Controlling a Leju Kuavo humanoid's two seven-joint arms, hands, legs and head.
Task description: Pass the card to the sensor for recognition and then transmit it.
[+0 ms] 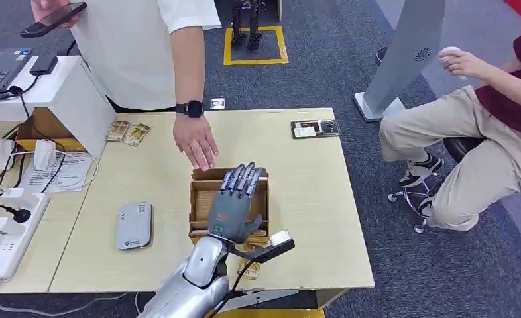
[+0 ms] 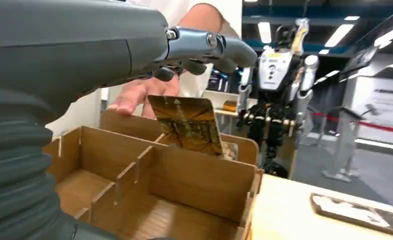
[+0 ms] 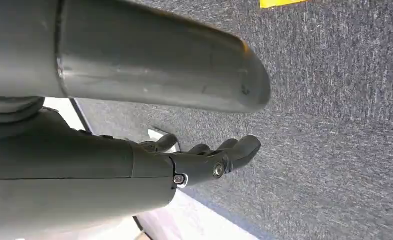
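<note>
Left hand [image 1: 234, 202] is hovering over the wooden box [image 1: 199, 199] on the table [image 1: 311, 192], fingers [image 1: 243, 177] stretched flat, palm down, holding nothing. In the left wrist view the fingers [image 2: 204, 47] are extending above the box [image 2: 184, 180] and not touching the card [image 2: 189, 125].

The card is standing upright and slightly tilted in the far part of the box, sticking up above the box's back wall; which compartment, can't tell. Near compartments are showing bare wood dividers.

A person's hand [image 1: 195, 140] is raised above the table just beyond the far edge of the box, close to the robot's fingertips. The grey sensor pad [image 1: 134, 226] is lying flat on the table to the left of the box, apart from it.

Right hand [image 3: 204, 160] is hanging beside the table over the grey carpet [image 3: 334, 125], fingers loosely curled, nothing in them.
</note>
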